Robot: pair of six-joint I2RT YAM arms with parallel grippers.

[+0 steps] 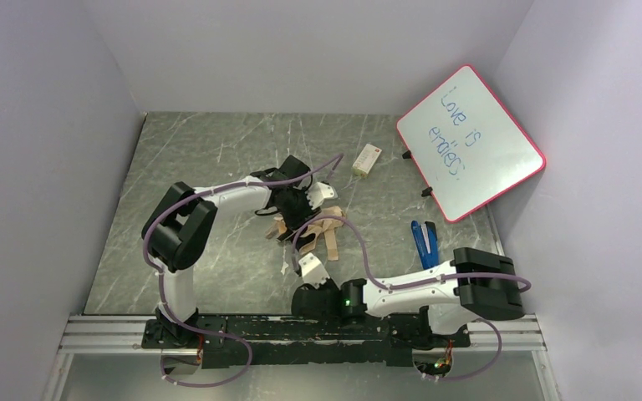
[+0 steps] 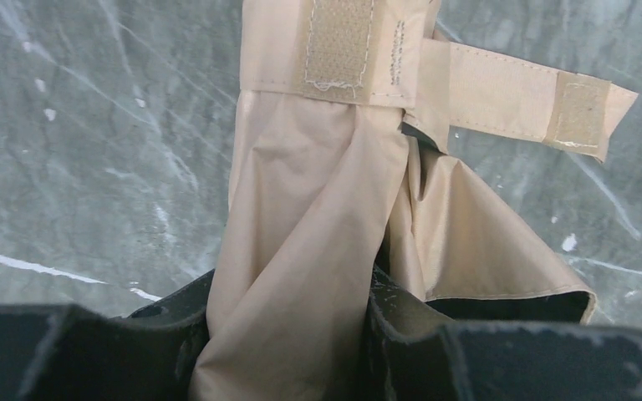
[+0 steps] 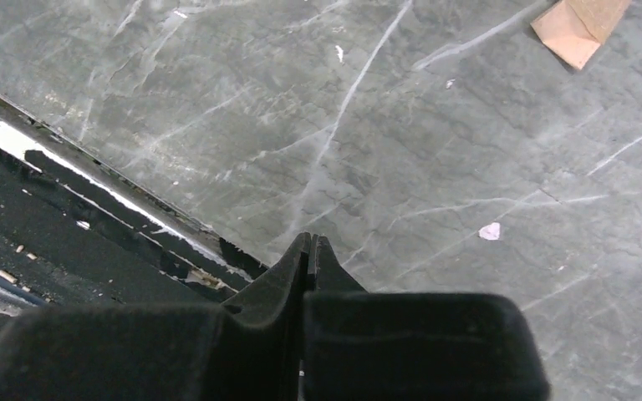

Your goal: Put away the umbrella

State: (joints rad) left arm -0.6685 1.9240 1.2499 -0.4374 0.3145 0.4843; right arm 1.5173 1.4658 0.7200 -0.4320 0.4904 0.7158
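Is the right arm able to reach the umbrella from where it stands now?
Probably yes. Only bare table lies between the shut right fingers and the umbrella close ahead; the left fingers grip its fabric on the far side.

A dark grey-green counter [image 1: 217, 167] with pale, marble-like veins fills the middle of the top view. Both wrist views show the same stone-patterned surface close up, with thin white streaks and a few small pale chips. Plain matte walls in light lavender-grey enclose it on three sides: the left wall [image 1: 42, 167], the back wall [image 1: 301, 50] across the top of the frame, and the right wall [image 1: 610, 251]. A silver aluminium rail [image 1: 100, 332] runs along the counter's bottom edge. The light is soft and even.
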